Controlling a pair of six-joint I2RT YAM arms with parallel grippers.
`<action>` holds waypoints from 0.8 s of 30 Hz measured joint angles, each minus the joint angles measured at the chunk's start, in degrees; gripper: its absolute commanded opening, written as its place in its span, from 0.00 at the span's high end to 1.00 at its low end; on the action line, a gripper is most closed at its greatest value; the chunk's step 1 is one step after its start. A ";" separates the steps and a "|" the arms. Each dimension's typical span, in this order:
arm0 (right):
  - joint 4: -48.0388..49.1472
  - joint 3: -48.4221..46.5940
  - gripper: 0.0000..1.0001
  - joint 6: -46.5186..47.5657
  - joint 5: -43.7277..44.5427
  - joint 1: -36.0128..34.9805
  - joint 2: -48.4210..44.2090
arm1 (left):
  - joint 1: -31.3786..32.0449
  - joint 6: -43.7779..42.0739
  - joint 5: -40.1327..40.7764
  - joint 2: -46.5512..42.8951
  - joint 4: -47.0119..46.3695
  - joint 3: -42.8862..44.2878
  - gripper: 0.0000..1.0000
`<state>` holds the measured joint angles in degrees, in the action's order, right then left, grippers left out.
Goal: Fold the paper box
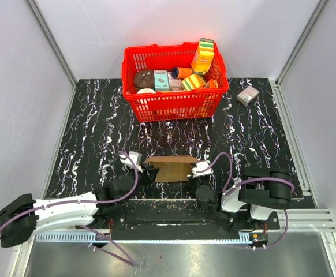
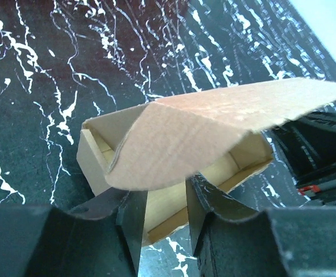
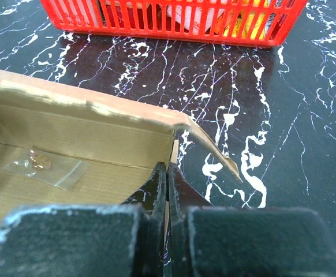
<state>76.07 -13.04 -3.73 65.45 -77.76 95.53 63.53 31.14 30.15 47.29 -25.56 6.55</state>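
Observation:
The paper box [image 1: 171, 168] is a small brown kraft carton standing open on the black marbled table between my two grippers. In the left wrist view its lid flap [image 2: 214, 133] curves over the open tray [image 2: 93, 153]. My left gripper [image 2: 163, 191] is open at the box's left end, with its fingertips just under the flap. My right gripper [image 3: 167, 173] is shut on the thin right side wall [image 3: 173, 151] of the box. A small clear plastic bag [image 3: 44, 166] lies inside the box. In the top view the left gripper [image 1: 149, 172] and the right gripper [image 1: 194, 171] flank the box.
A red plastic basket [image 1: 171, 105] holding several colourful packages stands behind the box; it also shows in the right wrist view [image 3: 174, 23]. A small grey-pink box [image 1: 247, 95] lies at the back right. White walls with metal rails enclose the table.

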 measured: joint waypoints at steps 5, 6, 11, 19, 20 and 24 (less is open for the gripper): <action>-0.02 0.00 1.00 0.74 0.09 -0.28 0.00 | 0.66 0.85 -1.07 -6.49 3.32 -0.68 0.64; -0.02 0.00 1.00 0.87 0.11 -0.28 0.02 | 0.79 0.94 -1.46 -7.39 3.74 -0.94 0.64; 0.00 0.00 1.00 1.51 0.28 -0.50 0.00 | 1.46 1.53 -3.93 -10.78 6.91 -1.55 0.65; -0.02 -0.02 1.00 2.25 1.33 -0.76 0.00 | 2.75 0.26 -12.83 -18.05 7.28 -1.55 0.66; -0.02 -0.02 1.00 2.38 1.36 -0.81 0.00 | 2.82 0.04 -14.27 -19.19 7.17 -1.53 0.66; -0.02 -0.02 1.00 2.58 1.40 -0.90 0.02 | 2.86 -0.76 -18.49 -21.44 7.08 -1.07 0.66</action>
<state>76.05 -13.06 -1.15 66.85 -78.65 95.55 66.39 30.37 11.66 25.85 -18.48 5.48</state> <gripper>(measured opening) 0.025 0.340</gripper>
